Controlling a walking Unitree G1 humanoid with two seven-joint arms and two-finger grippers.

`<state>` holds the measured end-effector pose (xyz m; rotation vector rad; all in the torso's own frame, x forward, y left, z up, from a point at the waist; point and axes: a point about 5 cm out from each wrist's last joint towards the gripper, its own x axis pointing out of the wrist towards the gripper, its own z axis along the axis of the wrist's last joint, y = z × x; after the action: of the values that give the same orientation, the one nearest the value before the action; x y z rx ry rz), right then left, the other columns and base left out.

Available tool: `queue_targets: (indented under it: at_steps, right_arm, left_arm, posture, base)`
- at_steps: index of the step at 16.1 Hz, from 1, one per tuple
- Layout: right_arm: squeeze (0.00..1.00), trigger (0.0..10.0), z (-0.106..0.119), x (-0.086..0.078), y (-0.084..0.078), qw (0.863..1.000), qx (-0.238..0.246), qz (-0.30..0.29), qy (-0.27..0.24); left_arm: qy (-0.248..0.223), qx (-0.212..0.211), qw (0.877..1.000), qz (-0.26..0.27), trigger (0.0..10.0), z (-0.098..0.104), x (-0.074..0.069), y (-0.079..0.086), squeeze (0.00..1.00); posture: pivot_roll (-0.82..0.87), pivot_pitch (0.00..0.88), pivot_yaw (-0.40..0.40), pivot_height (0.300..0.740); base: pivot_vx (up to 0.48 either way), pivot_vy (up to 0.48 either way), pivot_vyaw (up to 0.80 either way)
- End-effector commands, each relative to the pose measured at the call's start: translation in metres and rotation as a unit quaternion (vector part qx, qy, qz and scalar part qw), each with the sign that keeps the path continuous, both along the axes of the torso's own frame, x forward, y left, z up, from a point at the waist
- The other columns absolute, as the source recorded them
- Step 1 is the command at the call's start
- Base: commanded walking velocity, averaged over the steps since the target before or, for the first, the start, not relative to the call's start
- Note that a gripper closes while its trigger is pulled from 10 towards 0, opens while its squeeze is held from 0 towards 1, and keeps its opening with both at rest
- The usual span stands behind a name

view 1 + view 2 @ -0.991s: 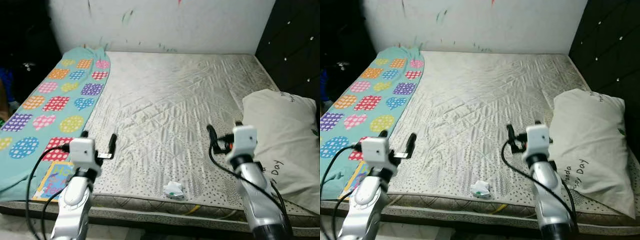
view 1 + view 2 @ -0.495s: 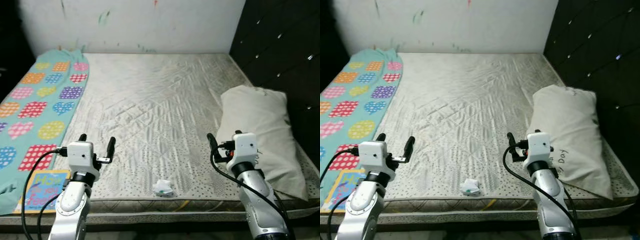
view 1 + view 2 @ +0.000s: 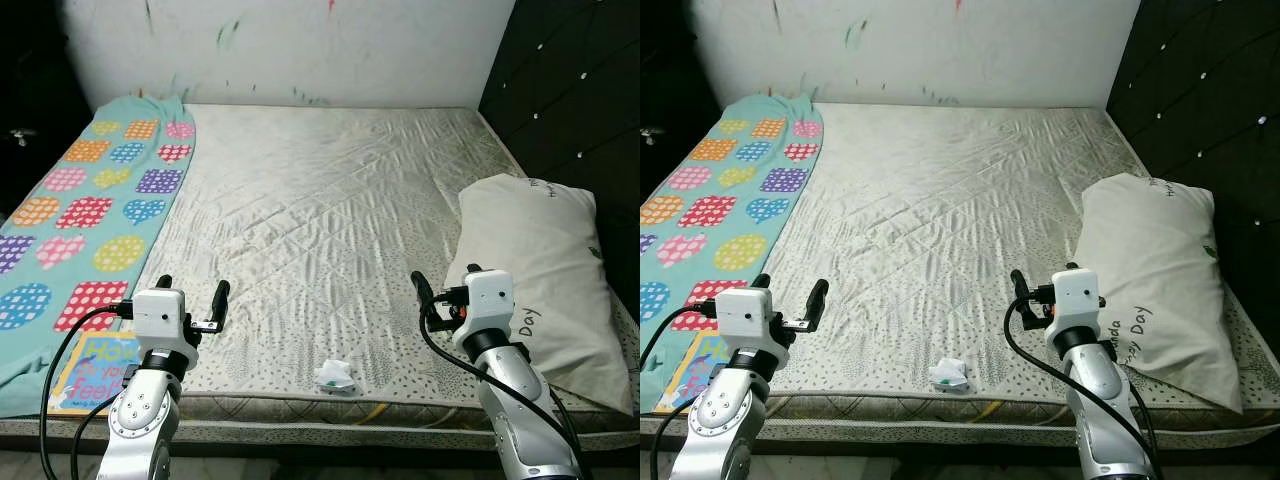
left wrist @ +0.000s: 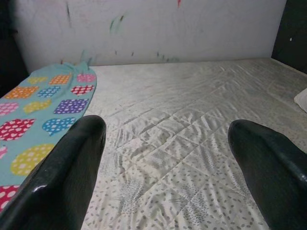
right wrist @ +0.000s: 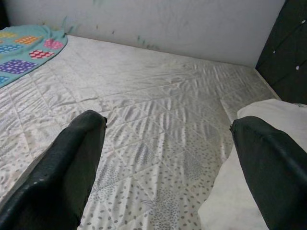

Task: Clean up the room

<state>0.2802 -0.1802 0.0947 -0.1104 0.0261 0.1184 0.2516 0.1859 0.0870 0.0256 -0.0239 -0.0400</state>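
A bare mattress (image 3: 330, 210) lies across the scene. Its cover is off-white quilted fabric stitched in a diamond pattern, creased near the middle, with a speckled print along the near edge.

Behind it stands a white wall (image 3: 300, 45) marked with small green and red paint smears. A dark tufted headboard (image 3: 580, 90) with button studs runs along the robot's right side.

A teal blanket (image 3: 90, 210) covers the mattress strip on the robot's left. It is printed with polka-dotted hearts, circles and squares in several colours.

A soft white pillow (image 3: 545, 270), rectangular with rounded corners and printed with dark lettering, rests on the right side of the mattress against the headboard.

A flat picture book (image 3: 95, 365) with a yellow border lies on the near left corner, partly on the blanket.

The left claw (image 3: 192, 297) hovers over the near left edge of the mattress, its two black fingers spread wide. The right claw (image 3: 446, 285) hovers just beside the pillow, its fingers likewise spread wide.

A small crumpled white wrapper (image 3: 335, 376) with a green mark lies on the near mattress edge, between the two arms.
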Motion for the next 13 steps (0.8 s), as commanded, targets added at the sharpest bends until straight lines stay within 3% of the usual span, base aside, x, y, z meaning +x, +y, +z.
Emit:
queue_targets:
  at_steps: [1, 9, 13]
  right_arm:
    - [0.00, 10.0, 0.0051, 0.0002, 0.0034, 1.000, -0.003, 0.012, -0.007]
    - [0.00, 10.0, 0.0053, 0.0017, 0.0072, 1.000, -0.003, 0.027, -0.003]
    - [0.00, 10.0, 0.0084, 0.0053, 0.0093, 0.999, -0.007, 0.037, -0.009]
  left_arm:
    - [-0.001, 0.001, 1.000, 0.002, 10.0, 0.0028, -0.0005, 0.0024, 0.00]
    - [0.001, -0.001, 1.000, 0.007, 10.0, 0.0024, -0.0002, 0.0029, 0.00]
    - [-0.004, -0.002, 1.000, 0.022, 10.0, 0.0031, 0.0005, 0.0038, 0.00]
  posture:
    - [-0.02, 0.055, 0.003, 0.740]
    - [-0.02, 0.047, -0.003, 0.640]
    - [-0.02, 0.045, -0.009, 0.616]
  base:
    - [0.000, 0.000, 0.00]
    - [0.000, 0.000, 0.00]
    - [0.000, 0.000, 0.00]
